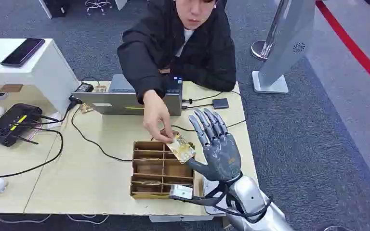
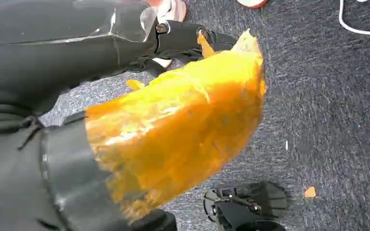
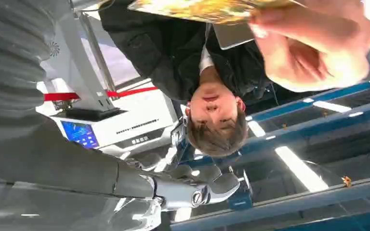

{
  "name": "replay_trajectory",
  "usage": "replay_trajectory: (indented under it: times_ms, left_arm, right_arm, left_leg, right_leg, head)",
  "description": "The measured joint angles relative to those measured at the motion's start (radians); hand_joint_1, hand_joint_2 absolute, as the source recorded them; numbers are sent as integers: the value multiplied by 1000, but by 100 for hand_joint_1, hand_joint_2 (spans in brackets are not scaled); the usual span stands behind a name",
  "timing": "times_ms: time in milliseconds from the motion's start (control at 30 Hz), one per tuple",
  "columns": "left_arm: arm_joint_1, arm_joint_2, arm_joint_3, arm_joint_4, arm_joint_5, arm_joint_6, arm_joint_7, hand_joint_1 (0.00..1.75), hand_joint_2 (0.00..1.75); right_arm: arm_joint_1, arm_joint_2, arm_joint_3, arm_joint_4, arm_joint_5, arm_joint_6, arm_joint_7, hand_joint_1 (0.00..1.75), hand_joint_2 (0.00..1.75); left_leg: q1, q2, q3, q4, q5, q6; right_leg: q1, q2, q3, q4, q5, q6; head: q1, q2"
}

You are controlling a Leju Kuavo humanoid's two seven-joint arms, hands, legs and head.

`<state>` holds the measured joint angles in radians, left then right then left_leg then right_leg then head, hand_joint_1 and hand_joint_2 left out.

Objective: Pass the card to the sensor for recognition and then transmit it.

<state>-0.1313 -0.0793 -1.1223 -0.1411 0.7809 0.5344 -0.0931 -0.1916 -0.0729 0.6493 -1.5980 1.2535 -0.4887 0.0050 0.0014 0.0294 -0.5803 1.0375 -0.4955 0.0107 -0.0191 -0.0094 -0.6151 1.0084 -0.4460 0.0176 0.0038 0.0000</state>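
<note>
Card [image 1: 182,148] sits above the wooden tray [image 1: 147,169] on the surface, pinched by a person's hand [image 1: 156,118], its edge at the right robot hand [image 1: 217,147], fingers spread wide, holding nothing. Handover step. Next: close onto card, then find sensor.

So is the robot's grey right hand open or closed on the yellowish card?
Open. The grey right hand has its fingers spread upward; the yellowish card is pinched by the person's hand beside its thumb.

Right robot hand [image 1: 219,147]: dark grey, glossy, slim segmented fingers. Silver forearm [image 1: 253,204] behind it, black cables looped round the wrist. Left wrist view: orange translucent cover [image 2: 178,125].
</note>
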Motion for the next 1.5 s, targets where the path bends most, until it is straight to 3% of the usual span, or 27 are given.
replay_trajectory:
  times_ms: [767, 800, 833, 867, 900, 1500]
  left_arm:
    - [-1, 0, -1, 0, 0, 0, 0, 0, 0]
    - [-1, 0, -1, 0, 0, 0, 0, 0, 0]
    - [-1, 0, -1, 0, 0, 0, 0, 0, 0]
    - [-1, 0, -1, 0, 0, 0, 0, 0, 0]
    - [-1, 0, -1, 0, 0, 0, 0, 0, 0]
    - [0, -1, -8, 0, 13, 1, 0, 0, 0]
  right_arm:
    - [-3, 7, 0, 11, 3, 2, 0, 2, 175]
    - [-3, 8, 0, 11, 3, 2, 0, 44, 175]
    - [-4, 9, 0, 11, 3, 3, 0, 134, 175]
    - [-5, 10, 0, 11, 3, 3, 0, 161, 175]
    - [-6, 10, 0, 12, 3, 5, 0, 175, 175]
    - [-9, 26, 2, 14, -25, 8, -8, 175, 175]
  left_leg:
    - [0, 0, 0, 0, 0, 0]
    - [0, 0, 0, 0, 0, 0]
    - [0, 0, 0, 0, 0, 0]
    - [0, 0, 0, 0, 0, 0]
    - [0, 0, 0, 0, 0, 0]
    - [0, 0, 0, 0, 0, 0]
  right_leg:
    - [0, 0, 0, 0, 0, 0]
    - [0, 0, 0, 0, 0, 0]
    - [0, 0, 0, 0, 0, 0]
    - [0, 0, 0, 0, 0, 0]
    - [0, 0, 0, 0, 0, 0]
    - [0, 0, 0, 0, 0, 0]
  head:
    - [0, 0]
    - [0, 0]
    - [0, 0]
    - [0, 0]
    - [0, 0]
    - [0, 0]
